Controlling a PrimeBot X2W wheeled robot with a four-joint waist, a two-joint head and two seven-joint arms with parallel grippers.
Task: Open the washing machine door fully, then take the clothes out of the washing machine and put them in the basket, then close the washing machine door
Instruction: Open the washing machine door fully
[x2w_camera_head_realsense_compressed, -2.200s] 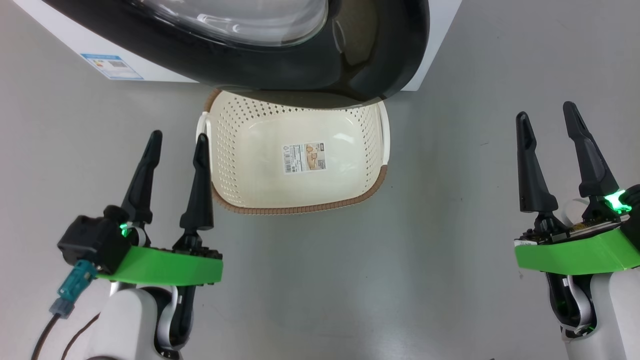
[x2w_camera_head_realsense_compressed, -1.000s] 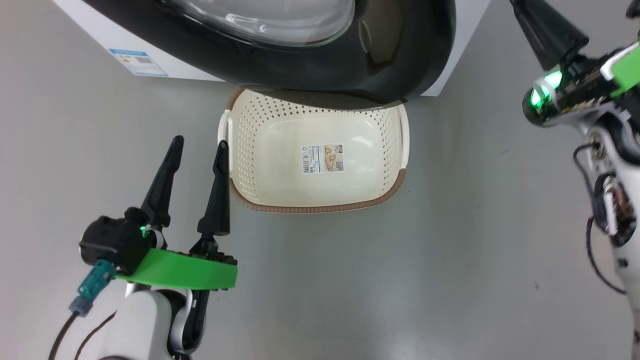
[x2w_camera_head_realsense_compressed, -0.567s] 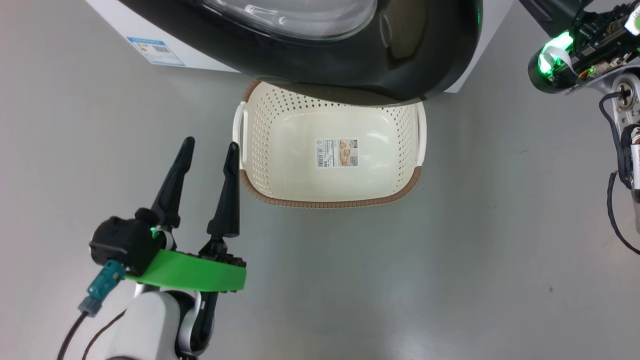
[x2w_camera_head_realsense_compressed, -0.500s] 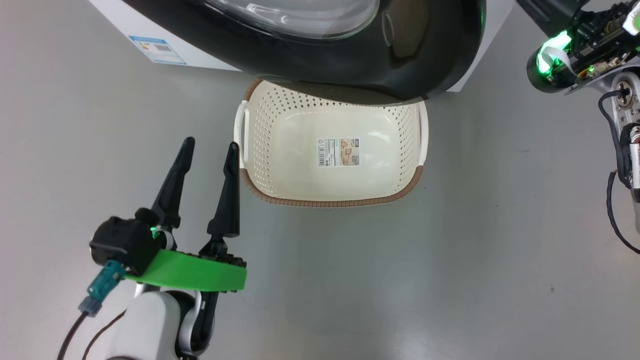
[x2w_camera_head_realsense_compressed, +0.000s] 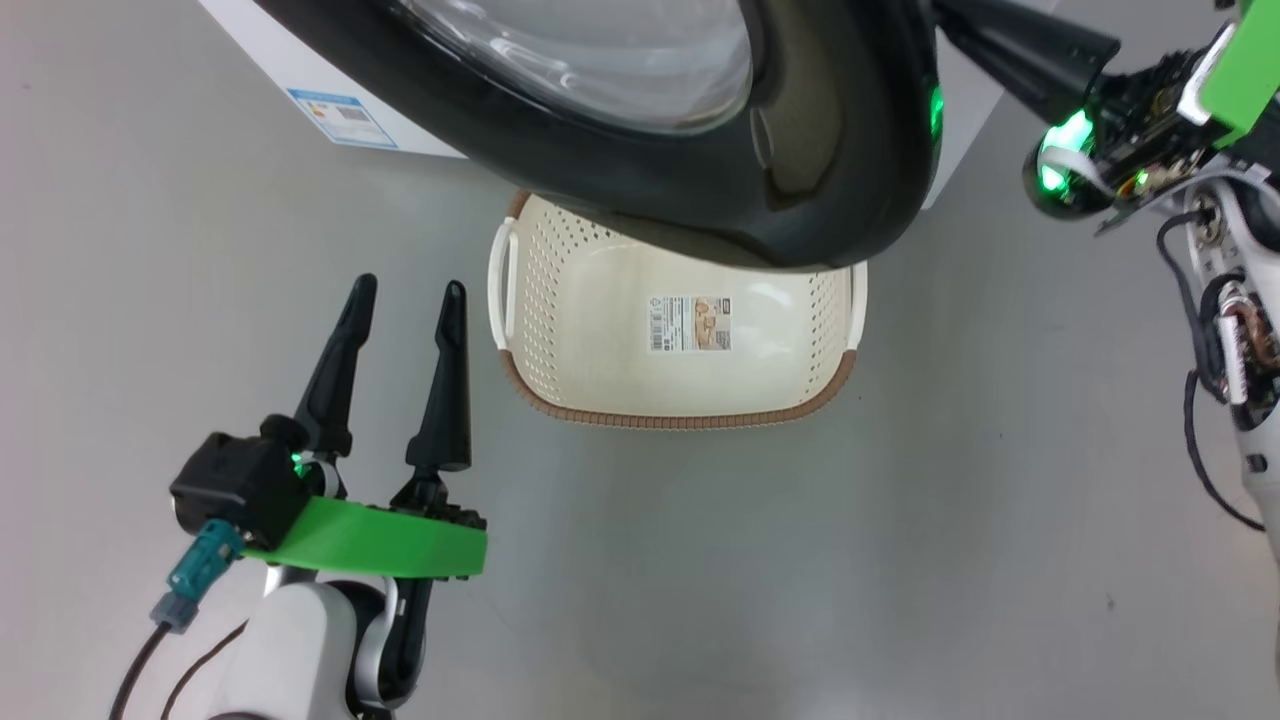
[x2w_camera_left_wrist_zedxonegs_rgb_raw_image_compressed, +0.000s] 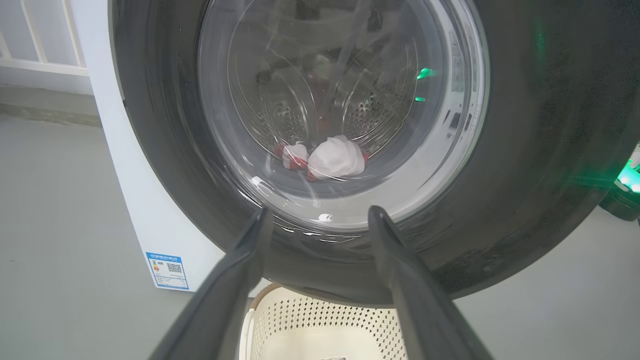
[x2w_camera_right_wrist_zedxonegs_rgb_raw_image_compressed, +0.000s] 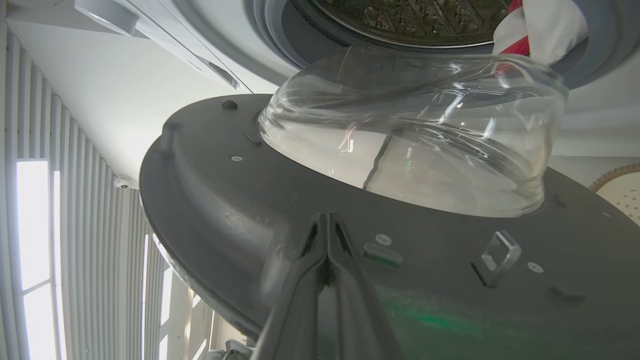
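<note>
Overhanging one basket (x2w_camera_head_realsense_compressed: 680, 422), one washing machine door (x2w_camera_head_realsense_compressed: 830, 130); left hand (x2w_camera_head_realsense_compressed: 408, 288) spread empty, right hand (x2w_camera_right_wrist_zedxonegs_rgb_raw_image_compressed: 327, 220) pinched empty.

You are working in what reads as a lab or test room dressed up as a laundry corner, not a lived-in home. The washing machine (x2w_camera_left_wrist_zedxonegs_rgb_raw_image_compressed: 165, 230) stands free on a bare, smooth grey floor (x2w_camera_head_realsense_compressed: 700, 560), with a printed label (x2w_camera_left_wrist_zedxonegs_rgb_raw_image_compressed: 167, 270) low on its white panel. Beyond it are white vertical slats (x2w_camera_right_wrist_zedxonegs_rgb_raw_image_compressed: 75, 200), tall bright windows (x2w_camera_right_wrist_zedxonegs_rgb_raw_image_compressed: 32, 225) and what looks like a small dome camera (x2w_camera_right_wrist_zedxonegs_rgb_raw_image_compressed: 121, 182).

Right pincer (x2w_camera_right_wrist_zedxonegs_rgb_raw_image_compressed: 327, 220) closed, door (x2w_camera_right_wrist_zedxonegs_rgb_raw_image_compressed: 210, 200) ajar — clothes (x2w_camera_right_wrist_zedxonegs_rgb_raw_image_compressed: 550, 27) behind
</note>
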